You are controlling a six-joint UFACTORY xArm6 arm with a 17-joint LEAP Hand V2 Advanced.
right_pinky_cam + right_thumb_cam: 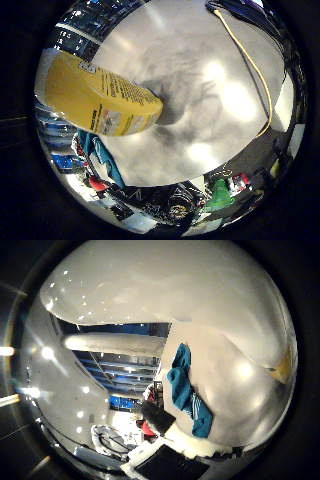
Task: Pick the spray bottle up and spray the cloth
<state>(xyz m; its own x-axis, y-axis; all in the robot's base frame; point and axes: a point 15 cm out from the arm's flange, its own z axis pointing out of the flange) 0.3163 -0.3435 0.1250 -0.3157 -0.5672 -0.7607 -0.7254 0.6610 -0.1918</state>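
Filling the near side of the little finger side palm view, a yellow plastic spray bottle with a printed label [100, 100] lies close to the palm, its rounded base end over a pale grey, glossy desk [210, 100]. Whether the bottle touches the desk or hangs above it cannot be told, though a soft dark shadow lies on the desk just beside its base. A thin yellow cord [252, 67] curves across the far part of the desk, well apart from the bottle. A crumpled teal cloth [187, 390] lies on the desk near its edge; the thumb side palm view shows it most clearly, with a small dark object just beside it at the edge. A green object [219, 192] stands off the desk, in the cluttered room behind. No clear part of the hand shows in either view, so whether it is closed round the bottle cannot be told.
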